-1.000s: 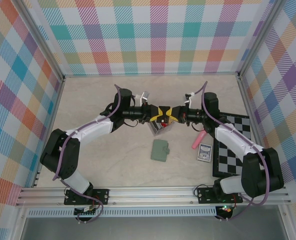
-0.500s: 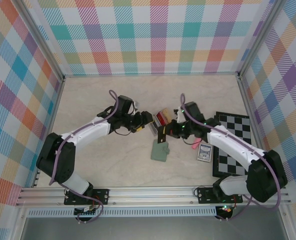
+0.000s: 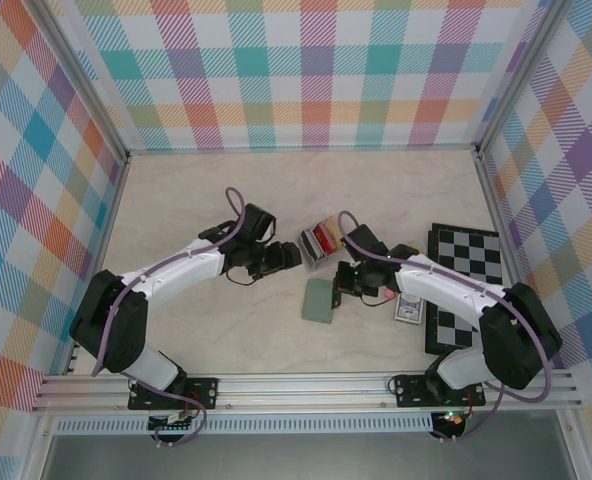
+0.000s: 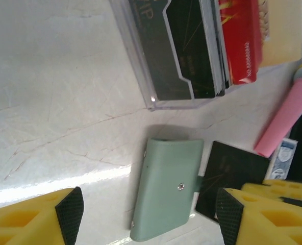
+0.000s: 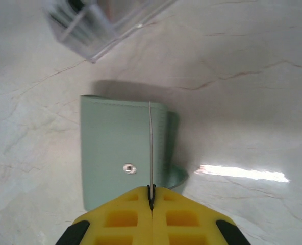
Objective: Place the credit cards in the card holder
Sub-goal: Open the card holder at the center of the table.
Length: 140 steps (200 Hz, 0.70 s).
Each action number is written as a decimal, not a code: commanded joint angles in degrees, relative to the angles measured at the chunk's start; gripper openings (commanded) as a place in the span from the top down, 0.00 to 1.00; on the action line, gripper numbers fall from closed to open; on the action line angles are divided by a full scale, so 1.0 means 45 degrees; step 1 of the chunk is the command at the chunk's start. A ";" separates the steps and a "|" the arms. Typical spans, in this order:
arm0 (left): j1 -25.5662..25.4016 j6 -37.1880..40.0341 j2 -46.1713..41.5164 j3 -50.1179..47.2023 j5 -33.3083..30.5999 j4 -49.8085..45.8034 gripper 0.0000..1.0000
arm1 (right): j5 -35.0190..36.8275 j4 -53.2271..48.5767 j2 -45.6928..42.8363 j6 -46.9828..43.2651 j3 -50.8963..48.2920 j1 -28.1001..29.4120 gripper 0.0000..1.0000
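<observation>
Well, my left gripper [image 3: 294, 257] hangs spread wide, grasping nothing. Just beyond it the clear rack [image 4: 141, 61] holds credit cards [image 4: 192, 46] in black, red and cream, their far ends cut off in my left wrist view. Nearer me, the card holder [image 4: 169, 186] lies shut on the table. My right gripper [image 5: 151, 193] is pinched on a black card [image 4: 227, 176] at the holder's right edge; from that wrist the card is barely a line. Beside the pink stick [image 4: 286, 120], a blue box [image 4: 284, 152] is mostly hidden.

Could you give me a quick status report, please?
Left claw open, empty, near the clear rack. Right claw shut on black card, edge-on over card holder. Holder closed, flat on table.
</observation>
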 commanded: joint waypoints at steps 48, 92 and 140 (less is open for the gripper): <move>-0.2089 0.1463 0.1590 0.2173 -0.2010 -0.2510 0.25 | -0.0558 -0.0238 -0.1376 -0.0063 -0.1548 -0.1366 0.95; -0.3807 0.1648 0.3379 0.4270 -0.4131 -0.5029 0.20 | -0.0552 0.0218 -0.1266 0.0032 -0.2186 -0.1528 0.95; -0.5157 0.1206 0.5115 0.6035 -0.5613 -0.6433 0.07 | -0.0600 0.0444 -0.1429 0.0088 -0.2759 -0.1843 0.96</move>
